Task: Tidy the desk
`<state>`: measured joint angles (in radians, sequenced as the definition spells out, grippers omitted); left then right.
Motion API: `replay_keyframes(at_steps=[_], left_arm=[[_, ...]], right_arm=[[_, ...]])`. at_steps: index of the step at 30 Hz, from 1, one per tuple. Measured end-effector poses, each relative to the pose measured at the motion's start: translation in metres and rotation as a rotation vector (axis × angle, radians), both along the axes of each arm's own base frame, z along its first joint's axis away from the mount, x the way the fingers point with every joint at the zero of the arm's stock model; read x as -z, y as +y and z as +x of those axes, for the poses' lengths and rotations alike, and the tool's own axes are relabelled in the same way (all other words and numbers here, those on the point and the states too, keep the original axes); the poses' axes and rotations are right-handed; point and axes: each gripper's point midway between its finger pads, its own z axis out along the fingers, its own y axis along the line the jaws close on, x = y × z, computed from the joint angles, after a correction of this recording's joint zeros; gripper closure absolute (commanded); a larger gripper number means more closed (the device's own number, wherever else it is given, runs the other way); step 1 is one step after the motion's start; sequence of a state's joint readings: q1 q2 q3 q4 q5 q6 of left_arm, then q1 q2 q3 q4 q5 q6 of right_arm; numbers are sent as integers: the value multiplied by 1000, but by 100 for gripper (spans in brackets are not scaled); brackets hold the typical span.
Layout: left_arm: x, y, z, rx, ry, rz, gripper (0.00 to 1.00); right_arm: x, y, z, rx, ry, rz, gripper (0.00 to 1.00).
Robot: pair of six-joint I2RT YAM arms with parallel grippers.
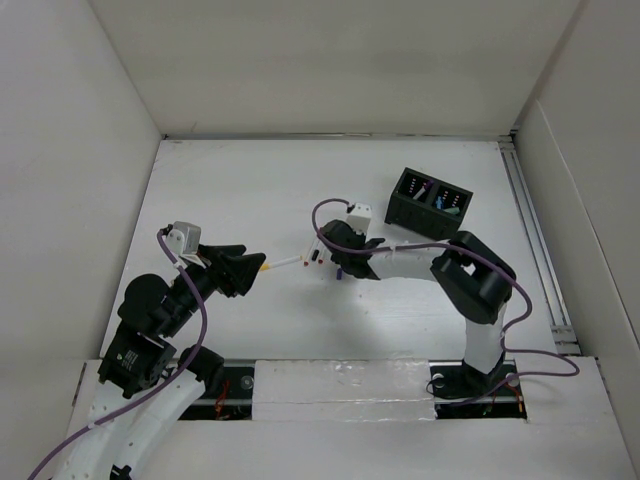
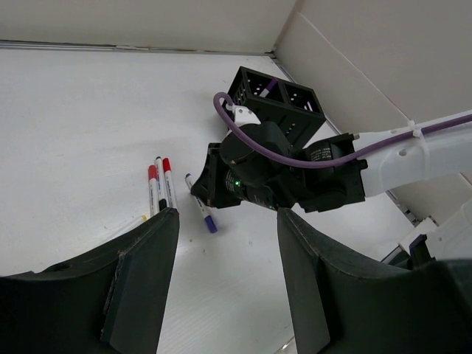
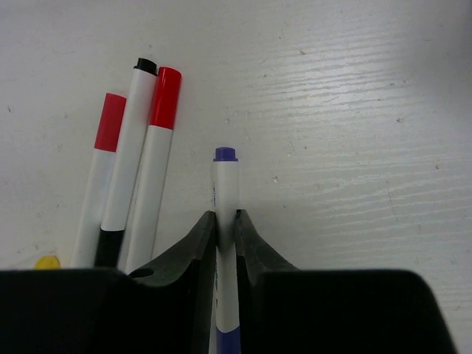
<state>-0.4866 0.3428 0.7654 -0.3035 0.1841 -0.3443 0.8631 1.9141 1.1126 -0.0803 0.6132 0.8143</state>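
Observation:
The white desk (image 1: 250,190) holds a small cluster of markers at its middle. My right gripper (image 1: 330,255) is shut on a white marker with purple ends (image 3: 226,184), which shows clamped between its jaws in the right wrist view (image 3: 226,221). The marker is low at the desk surface; I cannot tell if it is lifted. In the left wrist view the purple marker (image 2: 200,210) pokes out from under the right gripper (image 2: 203,184). My left gripper (image 1: 245,265) is open and empty, left of the markers, its fingers (image 2: 140,287) wide apart.
Two red-capped markers (image 3: 164,96) (image 3: 110,122) and a black-tipped one (image 3: 136,133) lie side by side left of the purple marker. A white pen with a yellow tip (image 1: 283,264) lies near the left gripper. A black two-compartment organizer (image 1: 430,203) holding pens stands at the back right.

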Motion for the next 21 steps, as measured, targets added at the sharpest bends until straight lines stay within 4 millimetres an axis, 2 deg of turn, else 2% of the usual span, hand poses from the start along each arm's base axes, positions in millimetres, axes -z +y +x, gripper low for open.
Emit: replay_keyframes(at_steps=[5,9,11,14,17,21], left_arm=[[0,0,0,0,0,0,48],[0,0,0,1,0,1,48],[0,0,0,3,-1,1,48],[0,0,0,3,-1,2,48],[0,-1,-1,6,-1,2,48],[0,-1,-1,7,-2,2,48]], right_arm=[[-1,-7,0,-2,14,14,100],[-4,-33,-9,14,32,17,100],[-13,-47,-14,23,26,36,100],[-46,-60,-9,51,-38,103,100],[-96,-75,10,99,-152,192,100],[-154,-117,39,218,-302,237,100]])
